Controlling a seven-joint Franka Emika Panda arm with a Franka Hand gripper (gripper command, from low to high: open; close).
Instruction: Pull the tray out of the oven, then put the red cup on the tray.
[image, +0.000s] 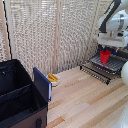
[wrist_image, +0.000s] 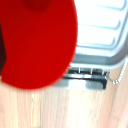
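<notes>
Exterior view: the gripper (image: 106, 48) opens around the red cup (image: 105, 56), releasing it on the tray (image: 111, 64), which sits drawn out of the oven (image: 120, 54); likely just lowered onto the bars.

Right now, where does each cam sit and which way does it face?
Exterior: off the arm, across the wooden table, facing the lattice wall; arm and gripper over the tray at the exterior view's right, black box at its left.
Wrist: on the wrist, looking down past the red cup at the tray and table; no fingers clearly visible.
Shared: red cup, tray, table.
</notes>
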